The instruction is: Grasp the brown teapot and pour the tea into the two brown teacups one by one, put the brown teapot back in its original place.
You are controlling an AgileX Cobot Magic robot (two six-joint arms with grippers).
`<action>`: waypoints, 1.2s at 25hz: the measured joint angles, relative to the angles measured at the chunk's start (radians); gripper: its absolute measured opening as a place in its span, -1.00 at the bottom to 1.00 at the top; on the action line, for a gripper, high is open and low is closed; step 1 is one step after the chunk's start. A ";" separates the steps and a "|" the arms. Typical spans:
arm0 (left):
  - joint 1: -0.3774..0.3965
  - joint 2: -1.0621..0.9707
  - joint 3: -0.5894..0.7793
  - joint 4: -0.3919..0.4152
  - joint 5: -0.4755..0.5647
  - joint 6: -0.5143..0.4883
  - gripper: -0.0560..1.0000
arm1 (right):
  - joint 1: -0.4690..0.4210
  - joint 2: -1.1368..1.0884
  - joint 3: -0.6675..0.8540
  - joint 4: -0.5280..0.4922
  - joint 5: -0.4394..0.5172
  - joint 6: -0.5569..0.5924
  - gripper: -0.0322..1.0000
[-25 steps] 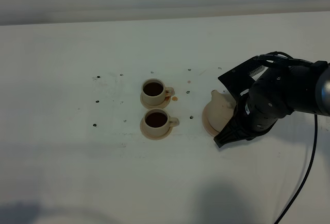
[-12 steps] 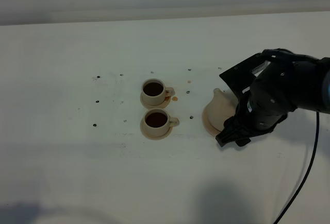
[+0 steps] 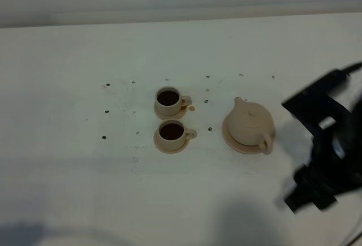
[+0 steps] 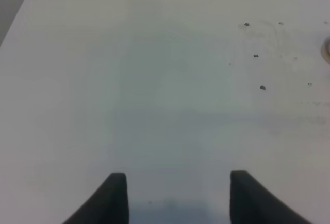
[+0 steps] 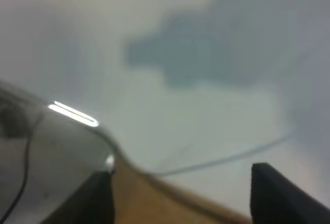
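My right gripper (image 3: 308, 198) hangs at the near right of the white table (image 3: 85, 184), blurred in the high view, well clear of the teapot. In my right wrist view its two dark fingertips (image 5: 281, 193) stand wide apart with nothing between them; beyond them I see pale table, a soft shadow and what seems to be the table's wooden edge, all out of focus. My left gripper (image 4: 178, 198) is outside the high view; its wrist camera shows both dark tips spread apart over bare table, holding nothing, with a few small dark specks (image 4: 262, 87) farther on.

Farther in, right of centre, the brown teapot (image 3: 250, 123) sits upright on its wide round saucer (image 3: 231, 138), lid on, spout pointing to the far left and loop handle toward the near right. Nothing stands between it and my right gripper.

Left of the teapot stand the two brown teacups, each on a small matching saucer, handles turned right. The nearer teacup (image 3: 171, 132) and the farther teacup (image 3: 168, 99) both hold dark tea. They stand close to each other, clearly apart from the teapot. A small brownish spot (image 3: 192, 108) lies just right of the farther cup's saucer. Small dark marks (image 3: 107, 111) dot the table around and to the left of the cups.
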 joint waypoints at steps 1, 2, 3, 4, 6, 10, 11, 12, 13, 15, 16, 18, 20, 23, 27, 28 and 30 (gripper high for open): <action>0.000 0.000 0.000 0.000 0.000 0.000 -0.04 | 0.015 -0.056 0.037 0.016 0.000 0.002 0.16; 0.000 0.000 0.000 0.000 0.000 0.000 -0.04 | 0.031 -0.110 0.073 0.030 -0.003 0.004 0.15; 0.000 0.000 0.000 0.000 0.000 0.000 -0.04 | 0.047 -0.154 0.101 0.044 -0.006 0.005 0.14; 0.000 0.000 0.000 0.000 0.000 0.000 -0.04 | 0.060 -0.207 0.133 0.053 -0.009 0.005 0.14; 0.000 0.000 0.000 0.000 0.000 0.000 -0.04 | 0.081 -0.300 0.186 0.059 -0.012 0.001 0.13; 0.000 0.000 0.000 0.000 0.000 0.000 -0.04 | 0.123 -0.478 0.285 0.079 -0.029 -0.039 0.13; 0.000 0.000 0.000 0.000 0.000 0.000 -0.04 | 0.135 -0.522 0.309 0.087 -0.037 -0.055 0.13; 0.000 0.000 0.000 0.000 0.000 0.000 -0.04 | 0.144 -0.560 0.333 0.099 -0.046 -0.075 0.13; 0.000 0.000 0.000 0.000 0.000 0.000 -0.04 | 0.154 -0.590 0.356 0.107 -0.055 -0.096 0.13; 0.000 0.000 0.000 0.000 0.000 0.000 -0.04 | 0.162 -0.649 0.379 0.138 -0.076 -0.137 0.13; 0.000 0.000 0.000 0.000 0.000 0.000 -0.04 | 0.163 -0.671 0.382 0.158 -0.081 -0.163 0.13; 0.000 0.000 0.000 0.000 0.000 0.000 -0.04 | 0.165 -0.698 0.384 0.197 -0.086 -0.204 0.13; 0.000 0.000 0.000 0.000 0.000 0.000 -0.04 | 0.165 -0.714 0.384 0.221 -0.089 -0.230 0.12; 0.000 0.000 0.000 0.000 0.000 0.000 -0.04 | 0.165 -0.737 0.384 0.231 -0.090 -0.239 0.12; 0.000 0.000 0.000 0.000 0.000 0.000 -0.04 | 0.165 -0.766 0.384 0.231 -0.090 -0.242 0.12; 0.000 0.000 0.000 0.000 0.000 0.000 -0.04 | 0.164 -0.771 0.384 0.231 -0.090 -0.242 0.12; 0.000 0.000 0.000 0.000 0.000 0.000 -0.04 | 0.126 -0.796 0.384 0.230 -0.090 -0.238 0.12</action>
